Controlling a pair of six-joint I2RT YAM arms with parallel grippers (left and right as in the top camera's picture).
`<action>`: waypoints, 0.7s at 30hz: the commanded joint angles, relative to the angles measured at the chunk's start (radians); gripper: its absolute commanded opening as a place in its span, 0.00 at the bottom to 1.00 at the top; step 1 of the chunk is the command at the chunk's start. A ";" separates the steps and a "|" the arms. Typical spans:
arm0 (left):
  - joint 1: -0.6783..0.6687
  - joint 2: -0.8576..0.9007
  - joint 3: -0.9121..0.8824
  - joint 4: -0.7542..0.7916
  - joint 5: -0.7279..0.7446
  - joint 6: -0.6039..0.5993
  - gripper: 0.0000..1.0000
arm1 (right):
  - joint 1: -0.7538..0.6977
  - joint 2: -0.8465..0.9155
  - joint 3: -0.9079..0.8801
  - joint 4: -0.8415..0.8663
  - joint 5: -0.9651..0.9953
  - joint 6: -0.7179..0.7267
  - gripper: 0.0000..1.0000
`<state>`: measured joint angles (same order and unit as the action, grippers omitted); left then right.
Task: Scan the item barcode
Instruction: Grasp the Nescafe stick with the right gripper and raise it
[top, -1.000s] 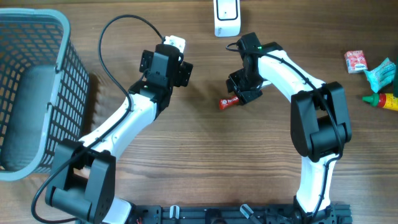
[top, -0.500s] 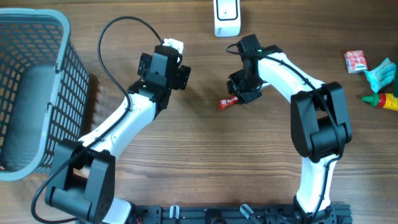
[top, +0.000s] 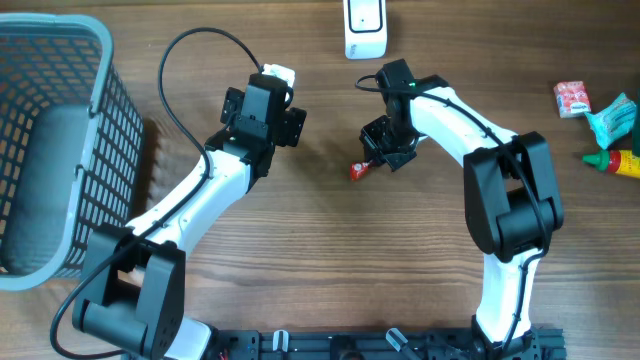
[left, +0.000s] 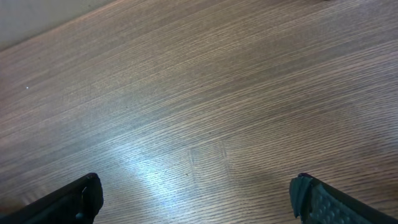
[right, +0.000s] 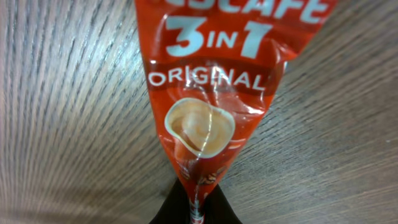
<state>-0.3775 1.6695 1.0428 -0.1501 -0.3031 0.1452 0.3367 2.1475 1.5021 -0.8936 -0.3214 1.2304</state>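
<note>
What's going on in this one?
The right gripper is shut on one end of a red coffee sachet, a little way in front of the white scanner. The left gripper hangs open over bare table, holding nothing. The sachet has not yet been presented to the scanner.

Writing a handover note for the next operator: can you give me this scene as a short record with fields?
item: red coffee sachet, printed 3 in 1 Original
right gripper: shut on the sachet's end
left gripper: open over bare table, holding nothing
white device: likely the scanner, far table edge, apart from sachet
basket: grey, far left
</note>
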 joint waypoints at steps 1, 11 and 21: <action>0.005 -0.031 0.006 0.002 -0.013 0.012 1.00 | -0.027 0.001 -0.013 -0.006 -0.030 -0.129 0.04; 0.005 -0.031 0.006 0.002 -0.012 0.011 1.00 | -0.161 -0.134 -0.013 0.203 -0.593 -0.911 0.04; 0.005 -0.031 0.006 0.002 -0.012 0.012 1.00 | -0.244 -0.134 -0.022 0.174 -0.964 -1.605 0.04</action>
<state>-0.3775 1.6695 1.0428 -0.1505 -0.3031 0.1452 0.0917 2.0293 1.4853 -0.7132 -1.1248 -0.0345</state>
